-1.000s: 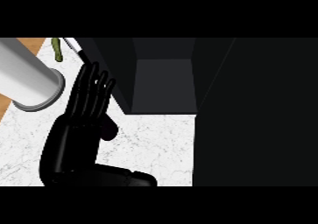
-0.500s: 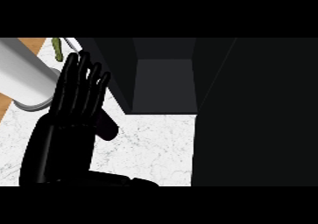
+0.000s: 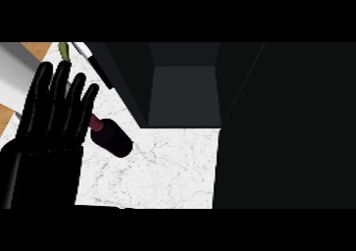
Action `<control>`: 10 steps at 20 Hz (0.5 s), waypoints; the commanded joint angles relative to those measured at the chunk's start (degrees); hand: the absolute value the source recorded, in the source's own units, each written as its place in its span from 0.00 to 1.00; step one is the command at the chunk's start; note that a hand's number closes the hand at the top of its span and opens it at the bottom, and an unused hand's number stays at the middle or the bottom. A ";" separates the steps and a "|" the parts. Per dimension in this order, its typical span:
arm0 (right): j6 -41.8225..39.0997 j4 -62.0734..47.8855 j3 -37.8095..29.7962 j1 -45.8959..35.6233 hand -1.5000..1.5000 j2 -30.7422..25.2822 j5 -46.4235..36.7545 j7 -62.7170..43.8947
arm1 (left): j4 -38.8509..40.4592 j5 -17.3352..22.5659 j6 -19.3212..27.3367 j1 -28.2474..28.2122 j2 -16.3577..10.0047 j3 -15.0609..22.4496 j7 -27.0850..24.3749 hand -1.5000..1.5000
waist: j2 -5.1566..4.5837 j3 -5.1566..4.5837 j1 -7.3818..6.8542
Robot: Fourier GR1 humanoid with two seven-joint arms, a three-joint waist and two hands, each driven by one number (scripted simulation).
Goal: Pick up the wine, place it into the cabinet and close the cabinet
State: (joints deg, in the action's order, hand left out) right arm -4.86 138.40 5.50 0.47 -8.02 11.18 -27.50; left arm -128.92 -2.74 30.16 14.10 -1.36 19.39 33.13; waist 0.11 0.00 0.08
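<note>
The wine bottle (image 3: 114,139) stands on the bench (image 3: 166,171), just right of the left hand (image 3: 50,127), which hides part of its neck. The open cabinet (image 3: 182,98) stands behind it, further right. A cylinder (image 3: 10,73) sits at far left, behind the hand

Black robot hand (image 3: 50,127); dark maroon wine bottle (image 3: 112,138); white table (image 3: 159,166) with grey marble veining; dark grey cabinet (image 3: 182,93).
</note>
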 commanded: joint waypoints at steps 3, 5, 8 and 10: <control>-1.19 4.64 -3.74 0.80 0.00 -1.13 3.59 -1.16 | -2.43 4.03 -3.91 -5.79 -2.82 -6.04 -1.81 0.00 | -0.06 -0.01 0.02; 0.19 7.39 -3.65 -0.65 0.00 -1.44 4.07 -5.18 | -1.30 3.07 -3.21 -4.52 -1.94 -6.49 -1.47 0.00 | -0.04 -0.02 0.07; 1.73 7.29 0.59 -0.07 0.00 0.93 -0.82 -4.37 | -2.33 4.93 -5.17 -3.01 -3.82 -10.74 0.36 0.00 | -0.04 -0.03 0.04; 0.15 8.47 -2.67 2.21 0.00 -0.21 2.57 -3.70 | 0.64 5.55 -4.71 -2.17 -2.75 -11.79 -0.52 0.00 | -0.05 -0.01 0.30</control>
State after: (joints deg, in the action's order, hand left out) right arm -4.79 139.34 4.45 0.20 -8.30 10.61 -29.19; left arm -130.50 0.80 26.60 11.82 -4.24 10.48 34.04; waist 0.11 -0.01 0.27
